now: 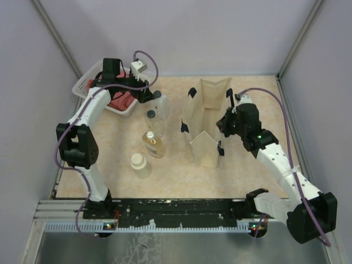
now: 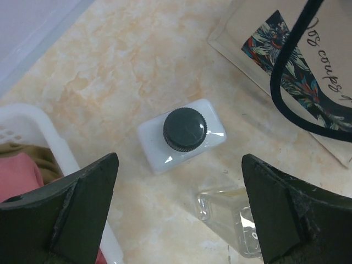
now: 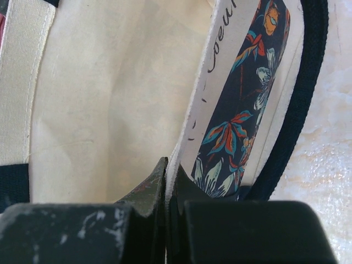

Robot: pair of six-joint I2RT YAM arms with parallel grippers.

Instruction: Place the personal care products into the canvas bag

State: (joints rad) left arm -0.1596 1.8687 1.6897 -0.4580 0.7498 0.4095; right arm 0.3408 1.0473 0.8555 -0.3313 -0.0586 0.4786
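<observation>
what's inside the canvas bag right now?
Only bare beige lining shows inside the canvas bag; nothing lies in the visible part. The right gripper pinches its side wall. The bag's leaning walls cover part of the floor.

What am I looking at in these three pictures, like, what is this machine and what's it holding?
It is a robot with two arms fixed at the near edge of a table. One picture looks down from above; the other two come from cameras on each wrist. On the table stand four small bottles: a white bottle, a clear bottle, an amber bottle and a squat cream bottle. Beside them are a canvas bag and a white basket with a red cloth. The left gripper hangs open above the white bottle, holding nothing. The right gripper is pinched shut on the bag's rim.
</observation>
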